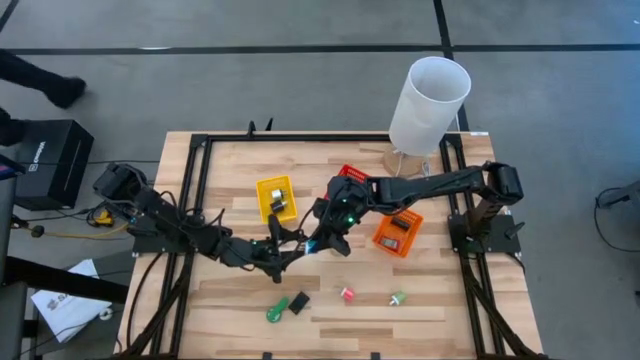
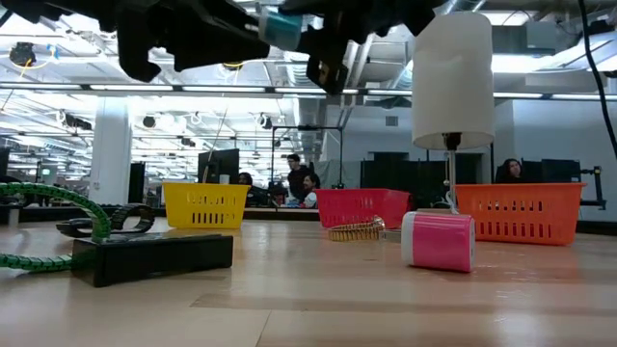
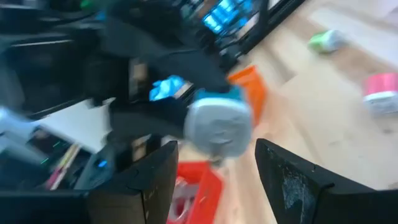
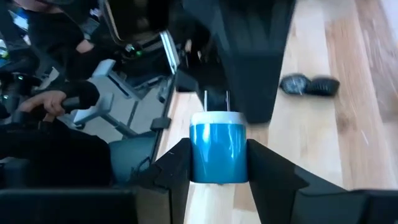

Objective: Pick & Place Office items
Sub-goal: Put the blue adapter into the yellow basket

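My right gripper (image 4: 217,152) is shut on a small blue cylinder with two metal prongs (image 4: 217,99) and holds it in the air above the table's middle (image 1: 316,243). My left gripper (image 3: 214,155) is open and faces it from the left. The cylinder's grey end (image 3: 217,127) shows just past the left fingertips, apart from them. In the low view the blue item (image 2: 281,25) hangs high between both dark grippers. On the near part of the table lie a green item (image 1: 277,311), a black one (image 1: 299,301), a pink-red one (image 1: 347,294) and a green-white one (image 1: 397,298). My right gripper pinches the blue cylinder by its round body (image 4: 200,155) between the two fingers, one on each side. The prongs point away from the wrist, toward my left gripper. The item is lifted clear of the table.
A yellow bin (image 1: 276,197), a red bin (image 1: 350,174) partly under the right arm and an orange bin (image 1: 398,232) stand mid-table. The tall white cylinder (image 1: 428,105) is at the far edge. Gold key rings (image 2: 355,229) lie near the red bin. A person's hand (image 4: 59,99) shows beyond the table.
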You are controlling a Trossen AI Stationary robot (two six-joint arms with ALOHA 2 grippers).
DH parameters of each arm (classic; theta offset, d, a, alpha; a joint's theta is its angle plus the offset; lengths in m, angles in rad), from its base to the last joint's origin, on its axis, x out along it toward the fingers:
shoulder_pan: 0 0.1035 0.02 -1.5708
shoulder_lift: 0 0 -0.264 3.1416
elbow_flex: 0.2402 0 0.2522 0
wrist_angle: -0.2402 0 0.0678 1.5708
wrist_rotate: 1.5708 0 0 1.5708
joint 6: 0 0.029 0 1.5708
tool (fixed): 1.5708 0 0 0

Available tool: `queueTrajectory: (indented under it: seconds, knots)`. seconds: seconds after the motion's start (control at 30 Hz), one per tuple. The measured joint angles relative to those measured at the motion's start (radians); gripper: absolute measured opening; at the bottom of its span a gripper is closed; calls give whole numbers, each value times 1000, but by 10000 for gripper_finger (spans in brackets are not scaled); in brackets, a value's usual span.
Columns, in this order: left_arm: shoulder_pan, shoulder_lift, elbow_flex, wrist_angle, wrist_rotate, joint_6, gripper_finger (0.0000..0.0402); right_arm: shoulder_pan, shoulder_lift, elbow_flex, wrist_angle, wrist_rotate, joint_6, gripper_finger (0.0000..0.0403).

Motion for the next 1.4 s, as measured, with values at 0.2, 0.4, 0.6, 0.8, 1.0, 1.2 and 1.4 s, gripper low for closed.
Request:
queueTrajectory:
  seconds: [0.2, 0.4, 0.6, 0.8, 1.0, 1.2, 1.4]
  knots:
    - [39, 0, 0, 37, 62, 0, 209, 0, 0, 0, 43, -1, -1, 131]
    - [63, 0, -1, 61, 128, -1, 209, -2, 0, 0, 44, -3, -1, 133]
    - [66, 0, -1, 106, 149, 44, 209, -8, 0, 0, 74, 4, 19, 133]
    - [69, 0, -1, 111, 149, 63, 199, -7, 0, 0, 76, 4, 19, 133]
    - [68, 0, -1, 106, 149, 63, 154, -8, 0, 0, 75, 1, 23, 133]
    - [68, 0, -1, 107, 149, 63, 139, -8, 0, 0, 72, 4, 23, 135]
    - [68, 0, -1, 111, 143, 57, 147, -8, 0, 0, 66, 4, 22, 158]
